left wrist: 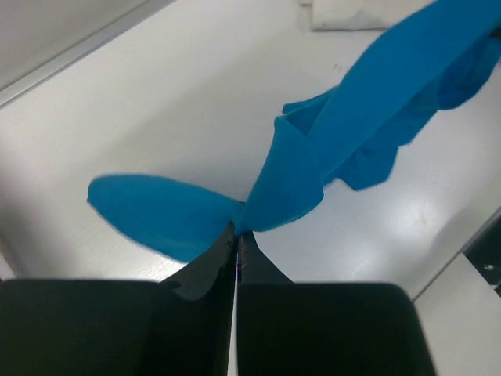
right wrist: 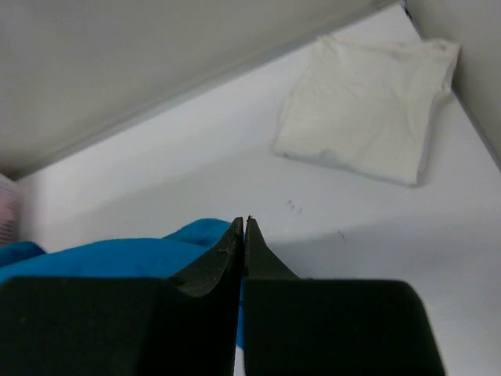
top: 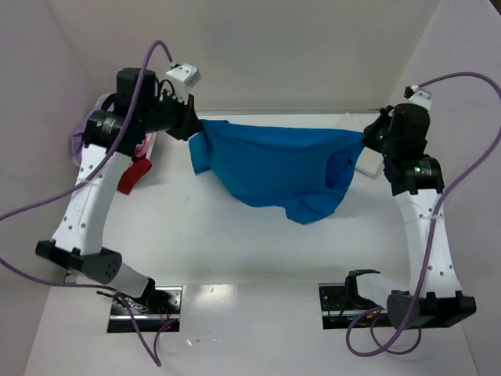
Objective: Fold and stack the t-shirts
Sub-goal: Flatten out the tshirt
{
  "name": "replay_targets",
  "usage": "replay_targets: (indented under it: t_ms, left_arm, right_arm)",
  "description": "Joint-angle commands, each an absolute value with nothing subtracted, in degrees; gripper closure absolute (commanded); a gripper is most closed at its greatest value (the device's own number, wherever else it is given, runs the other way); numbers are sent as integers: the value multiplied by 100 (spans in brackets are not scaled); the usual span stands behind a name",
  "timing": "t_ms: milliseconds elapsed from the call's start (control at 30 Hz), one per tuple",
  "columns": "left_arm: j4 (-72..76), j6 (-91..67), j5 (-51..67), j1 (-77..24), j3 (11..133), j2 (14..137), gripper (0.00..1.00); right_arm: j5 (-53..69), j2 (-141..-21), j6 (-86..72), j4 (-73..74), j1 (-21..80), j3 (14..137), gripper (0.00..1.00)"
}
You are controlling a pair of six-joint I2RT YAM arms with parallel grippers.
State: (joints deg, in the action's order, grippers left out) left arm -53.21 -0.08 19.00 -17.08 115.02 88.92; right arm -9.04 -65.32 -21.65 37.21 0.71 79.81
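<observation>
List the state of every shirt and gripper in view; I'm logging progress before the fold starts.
blue t-shirt: unfolded, held stretched between both grippers.
white t-shirt: folded, lying flat.
dark red t-shirt: crumpled, not folded.
left gripper: jaws shut on the blue t-shirt.
right gripper: jaws shut on the blue t-shirt.

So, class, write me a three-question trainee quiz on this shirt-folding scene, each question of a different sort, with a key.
1. Fill in: the left gripper and right gripper are both ___ on the blue t-shirt.
2. True or false: the blue t-shirt lies folded flat.
3. The folded white t-shirt lies: A nearer the right gripper; B nearer the left gripper; C midway between them.
Key: 1 shut; 2 false; 3 A.
</observation>
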Motion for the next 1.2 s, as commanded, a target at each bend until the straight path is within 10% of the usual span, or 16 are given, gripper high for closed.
replay_targets:
  t_ms: [0,333,1000,1167]
  left_arm:
    - [-5520,-105,2084,-1687,11259,7923,100]
    - [-5405,-457,1733,-1687,11033,6645,100]
    - [-4096,-229,1750,-1406,8675,9843,100]
    - [-3973,-299,1424,-1406,8727,10458,51]
  right_arm:
    - [-686,-5994,-2083,3604,18,9050,100]
    - [-475,-5493,-2145,4042,18,9826,100]
    - [-457,-7127,-2399,2075,18,6830,100]
    - [-404,-7312,-2399,1793,18,6618,100]
